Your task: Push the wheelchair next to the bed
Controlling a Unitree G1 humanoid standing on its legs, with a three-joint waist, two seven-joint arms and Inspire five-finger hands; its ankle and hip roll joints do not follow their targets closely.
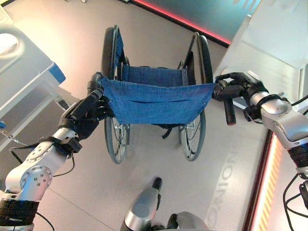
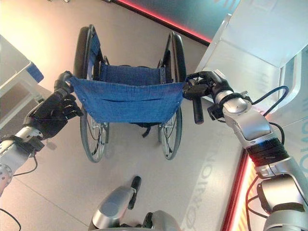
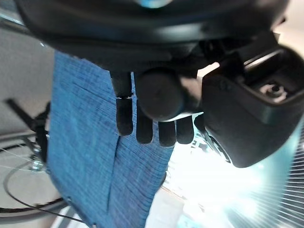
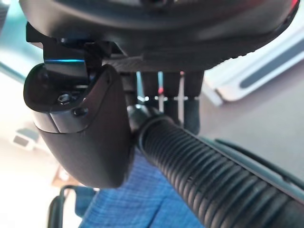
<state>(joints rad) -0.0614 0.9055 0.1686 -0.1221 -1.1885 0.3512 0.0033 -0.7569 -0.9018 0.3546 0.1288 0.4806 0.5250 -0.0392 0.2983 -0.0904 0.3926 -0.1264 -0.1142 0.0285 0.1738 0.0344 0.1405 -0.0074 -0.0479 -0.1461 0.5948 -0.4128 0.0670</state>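
The wheelchair (image 1: 156,98), with a blue cloth backrest (image 2: 127,101) and large spoked wheels, stands just in front of me, facing away. My left hand (image 1: 91,113) is curled round its left push handle (image 1: 96,79); in the left wrist view the handle's round end (image 3: 159,95) sits between thumb and fingers (image 3: 142,128). My right hand (image 1: 238,84) is shut on the right push handle, whose ribbed black grip (image 1: 230,110) sticks out towards me and shows close up in the right wrist view (image 4: 213,175). The white bed (image 1: 24,67) with a blue corner (image 1: 57,72) lies at the far left.
A white panel or cabinet (image 1: 269,43) rises close to the right of the wheelchair. A red light strip (image 1: 183,21) runs along the far wall's base, and an orange-lit strip (image 1: 267,192) edges the floor at the right. Pale floor stretches between wheelchair and bed.
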